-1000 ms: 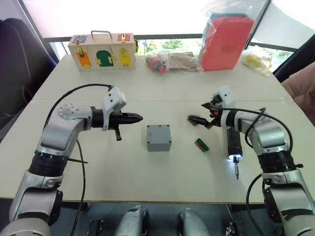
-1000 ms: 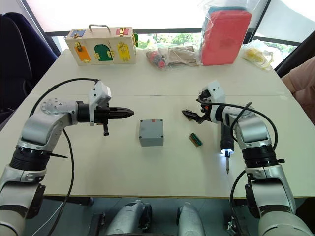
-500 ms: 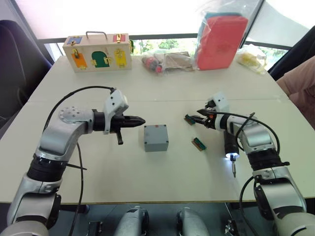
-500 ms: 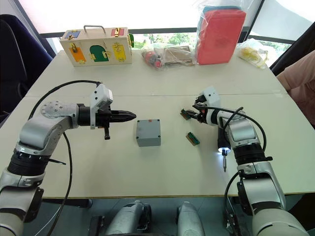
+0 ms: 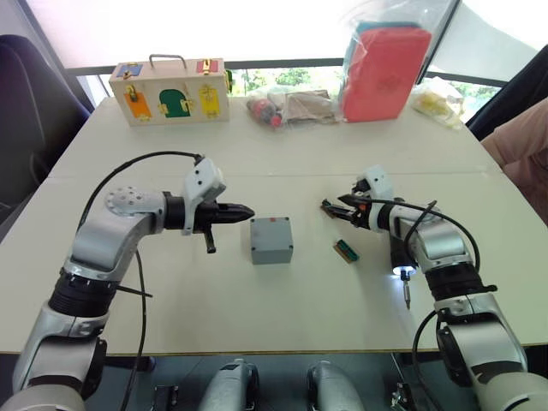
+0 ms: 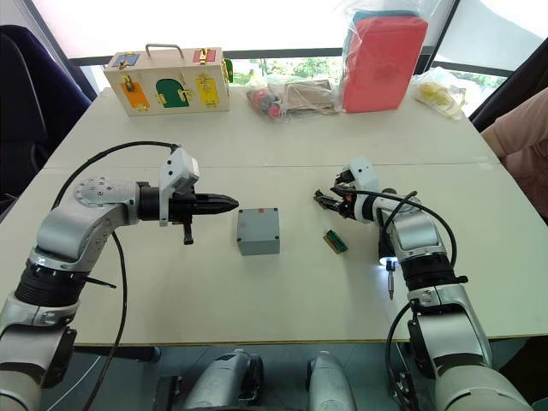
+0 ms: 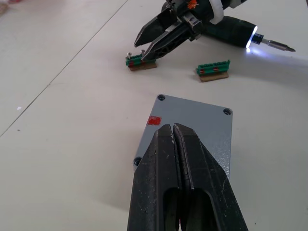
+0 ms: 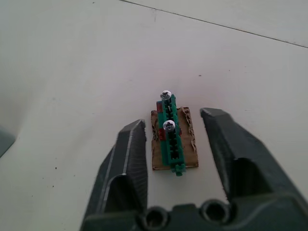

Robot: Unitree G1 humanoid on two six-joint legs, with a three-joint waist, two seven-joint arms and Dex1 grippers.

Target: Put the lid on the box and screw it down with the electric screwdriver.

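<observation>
The surface (image 5: 282, 317) is a pale tabletop running across the whole frame. Along its far edge, largest first, stand a red box in a plastic bag (image 5: 383, 70) at upper right, a wooden case with coloured doors (image 5: 168, 91) at upper left, and bagged odds and ends (image 5: 287, 107) at top centre; all are well apart from the work and block nothing.

The box (image 5: 271, 240) sits at frame centre with the lid (image 7: 192, 130) apparently already on it: the left wrist view shows a flat grey top with a hole at each visible corner and a red mark near one edge. Whether any screw is seated I cannot tell, so I judge the lidding done and the screwing down not yet begun.

The electric screwdriver (image 5: 400, 255) lies on the surface at right of centre beside the right forearm, its tip light on, held by neither claw.

The left claw (image 5: 235, 210) hovers just left of the box, fingers pressed together around nothing. The right claw (image 8: 174, 139) is about half open and closing, straddling a small green-and-brown block (image 8: 170, 139) that carries two screws, without touching it. A second such block (image 5: 348, 250) lies between the box and the screwdriver. By my reading, what is left is fetching screws, picking up the screwdriver and driving the corners; the two blocks are screw holders
</observation>
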